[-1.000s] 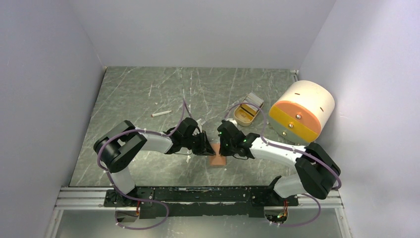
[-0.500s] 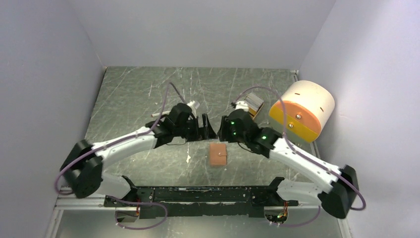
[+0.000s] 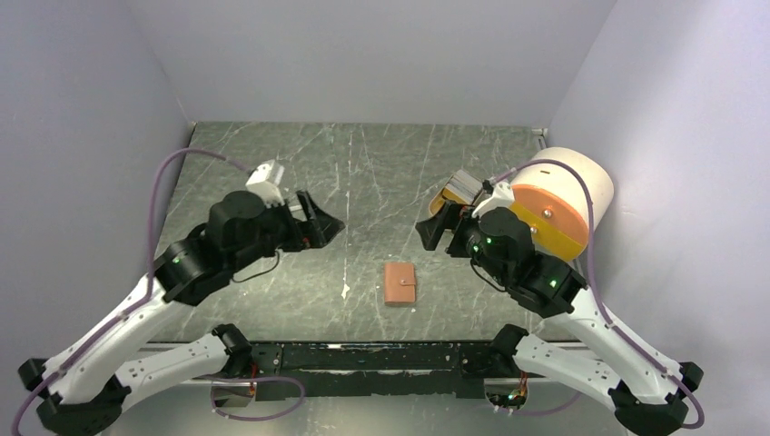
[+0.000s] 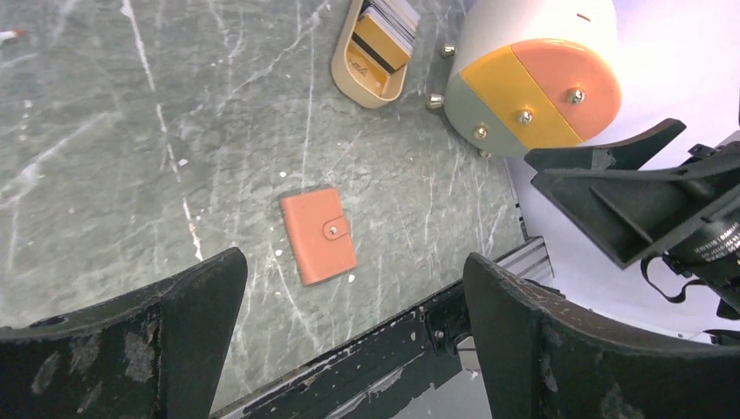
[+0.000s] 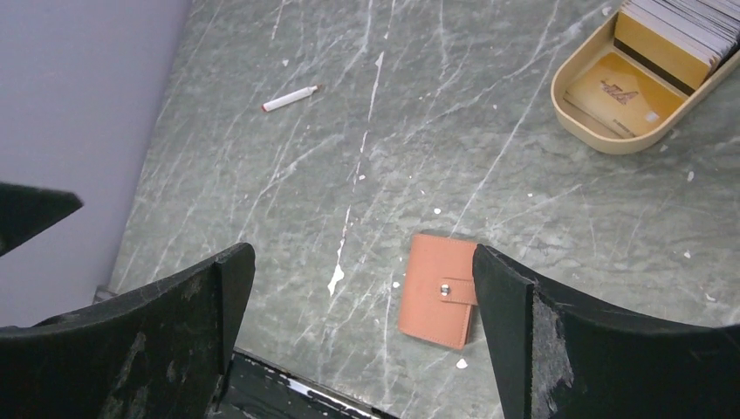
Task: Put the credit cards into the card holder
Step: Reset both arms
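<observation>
The card holder [image 3: 399, 283] lies shut and snapped on the table, nothing touching it; it also shows in the wrist views [image 4: 318, 236] [image 5: 439, 302]. The credit cards [image 4: 388, 30] [image 5: 668, 39] stand stacked in a tan tray, with an orange-yellow one lying flat below them. My left gripper [image 3: 325, 225] [image 4: 353, 262] hangs open and empty, raised to the left of the card holder. My right gripper [image 3: 434, 227] [image 5: 362, 253] is also open and empty, raised to its right, in front of the tray.
The tan tray [image 4: 345, 70] [image 5: 576, 122] sits at the back right beside a big cream-and-orange cylinder [image 3: 554, 209] [image 4: 532, 70]. A small white stick [image 5: 290, 98] lies at the back left. A black rail [image 3: 363, 354] runs along the near edge.
Both grippers have opened, risen and pulled apart from the card holder, left going left and right going right. The card holder stays on the table.
</observation>
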Controlling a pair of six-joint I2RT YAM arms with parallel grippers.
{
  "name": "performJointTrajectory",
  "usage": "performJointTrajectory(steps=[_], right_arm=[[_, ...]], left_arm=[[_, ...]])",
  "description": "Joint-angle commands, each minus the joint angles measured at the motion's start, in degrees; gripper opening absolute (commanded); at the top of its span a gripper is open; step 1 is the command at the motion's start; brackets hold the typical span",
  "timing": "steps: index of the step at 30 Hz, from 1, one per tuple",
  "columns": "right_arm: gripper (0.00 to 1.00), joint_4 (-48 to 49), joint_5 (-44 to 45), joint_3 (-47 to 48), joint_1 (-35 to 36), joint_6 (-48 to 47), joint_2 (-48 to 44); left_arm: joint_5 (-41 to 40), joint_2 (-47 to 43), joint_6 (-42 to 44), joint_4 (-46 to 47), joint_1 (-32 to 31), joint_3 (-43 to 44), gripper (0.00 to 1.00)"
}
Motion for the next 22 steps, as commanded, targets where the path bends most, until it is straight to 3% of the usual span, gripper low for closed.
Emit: performJointTrajectory(steps=[1,8,22], right_arm=[[0.99,-3.12,1.58,-0.51,0.15,2.47,-1.58],[0.99,-1.55,0.73,-1.74,0.13,1.68,-3.18],[0.99,-0.63,-0.3,-1.46,0.13,-0.26,-2.75]], left_arm=[[-4.99,-6.51,-0.14,-5.43,-0.19,-3.89,0.99],[-5.5,-11.74,-1.77,-6.44,-0.19,-7.57,0.99],[-6.41,-12.11,-2.27,-7.08,-0.19,-7.68,0.99]])
